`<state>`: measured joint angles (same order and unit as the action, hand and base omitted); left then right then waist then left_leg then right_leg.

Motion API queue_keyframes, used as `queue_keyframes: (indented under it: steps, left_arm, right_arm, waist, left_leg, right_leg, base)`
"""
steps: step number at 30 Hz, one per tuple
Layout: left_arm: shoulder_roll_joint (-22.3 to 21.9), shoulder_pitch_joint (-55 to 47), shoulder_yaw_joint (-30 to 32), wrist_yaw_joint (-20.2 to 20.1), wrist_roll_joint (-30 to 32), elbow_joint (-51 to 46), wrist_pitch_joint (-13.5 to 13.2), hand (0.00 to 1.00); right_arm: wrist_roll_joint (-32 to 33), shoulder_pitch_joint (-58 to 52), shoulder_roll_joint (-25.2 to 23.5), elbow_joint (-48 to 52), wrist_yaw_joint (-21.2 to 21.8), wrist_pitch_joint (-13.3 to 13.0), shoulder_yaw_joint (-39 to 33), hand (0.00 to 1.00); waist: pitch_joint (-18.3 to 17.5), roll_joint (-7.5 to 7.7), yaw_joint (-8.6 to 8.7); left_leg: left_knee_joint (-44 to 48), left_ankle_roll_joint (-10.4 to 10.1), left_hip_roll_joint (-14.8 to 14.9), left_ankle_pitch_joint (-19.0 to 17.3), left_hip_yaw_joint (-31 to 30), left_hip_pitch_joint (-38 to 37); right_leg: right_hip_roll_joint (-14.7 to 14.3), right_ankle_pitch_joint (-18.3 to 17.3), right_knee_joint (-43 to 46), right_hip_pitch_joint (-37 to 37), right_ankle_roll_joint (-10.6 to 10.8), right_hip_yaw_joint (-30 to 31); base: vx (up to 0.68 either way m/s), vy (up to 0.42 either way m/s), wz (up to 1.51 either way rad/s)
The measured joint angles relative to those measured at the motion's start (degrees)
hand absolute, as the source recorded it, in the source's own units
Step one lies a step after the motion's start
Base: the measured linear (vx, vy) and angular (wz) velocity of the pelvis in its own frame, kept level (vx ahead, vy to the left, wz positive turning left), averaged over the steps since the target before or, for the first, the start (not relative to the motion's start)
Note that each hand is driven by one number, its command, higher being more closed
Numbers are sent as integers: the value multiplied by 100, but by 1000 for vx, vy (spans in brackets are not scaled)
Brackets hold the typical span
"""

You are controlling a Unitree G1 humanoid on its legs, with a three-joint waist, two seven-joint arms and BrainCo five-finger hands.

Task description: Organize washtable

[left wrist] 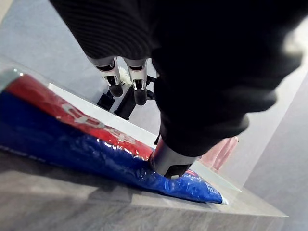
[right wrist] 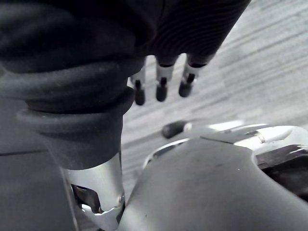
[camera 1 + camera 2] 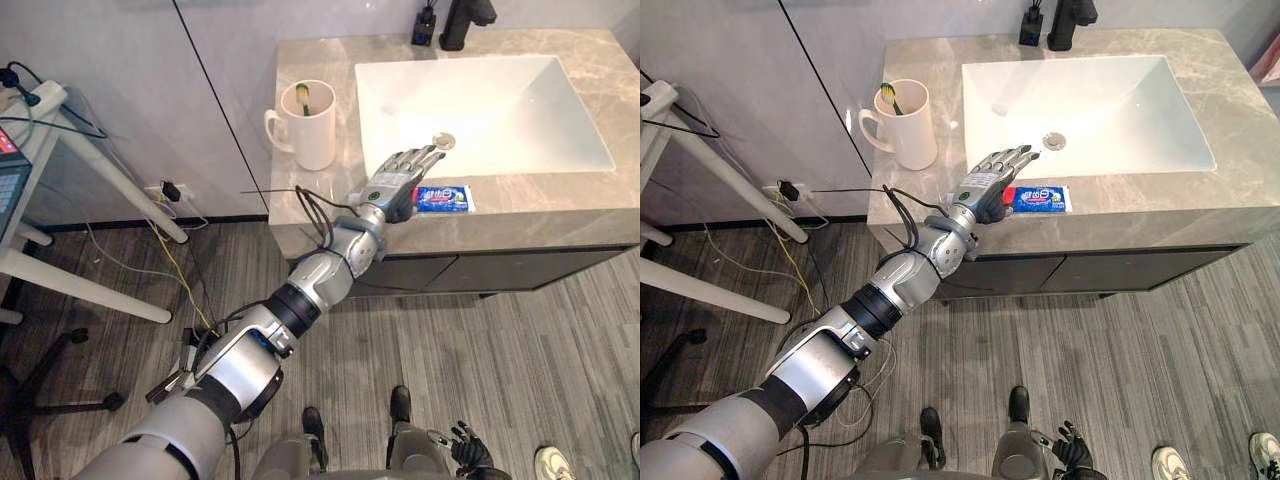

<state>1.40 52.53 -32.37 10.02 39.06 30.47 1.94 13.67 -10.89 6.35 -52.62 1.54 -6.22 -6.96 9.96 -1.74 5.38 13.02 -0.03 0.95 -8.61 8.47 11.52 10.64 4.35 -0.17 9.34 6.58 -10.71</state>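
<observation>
Straight and uncurled fingers of the left hand, reaching out low over the front strip of the countertop, dark tips toward the near rim of the white basin and its round drain. Thumb down on the blue-and-red toothpaste tube, touching its top, nothing pinched or wrapped. Tube flat on the stone between the basin's front rim and the countertop's front edge, lengthwise along that edge, its left end under the palm. Near the countertop's left edge, well apart from the hand, an upright white mug with its handle facing left and a toothbrush standing inside. At the back edge behind the basin, a black faucet, with a small dark bottle just beside it. Low over the wood-grain floor, the right hand, fingers loose and holding nothing.
</observation>
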Motion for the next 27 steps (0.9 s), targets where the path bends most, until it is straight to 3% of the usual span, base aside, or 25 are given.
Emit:
queue_keyframes:
  steps: [16,17,27]
  left_arm:
    - [89,97,381,146,-3,882,-252,0]
    - [89,145,389,153,-3,942,-258,100]
    - [285,369,387,145,1,1119,-475,100]
  right_arm:
    - [24,302,98,-200,-11,9,34,0]
    - [25,333,99,-241,-13,12,34,0]
    - [99,513,152,-260,-12,-15,136,0]
  waist:
    - [41,-40,12]
    - [42,-39,14]
    - [194,-24,25]
  left_leg:
    - [-283,-34,24,19,98,-261]
    - [-300,-34,28,19,99,-276]
    - [-404,-83,107,-12,138,-424]
  right_leg:
    - [-144,66,-425,-274,-356,-16]
    - [-151,65,-446,-292,-371,-19]
    - [-238,42,-505,-405,-408,-14]
  base:
    - [-5,-8,-4]
    - [0,0,0]
    - [0,-12,-2]
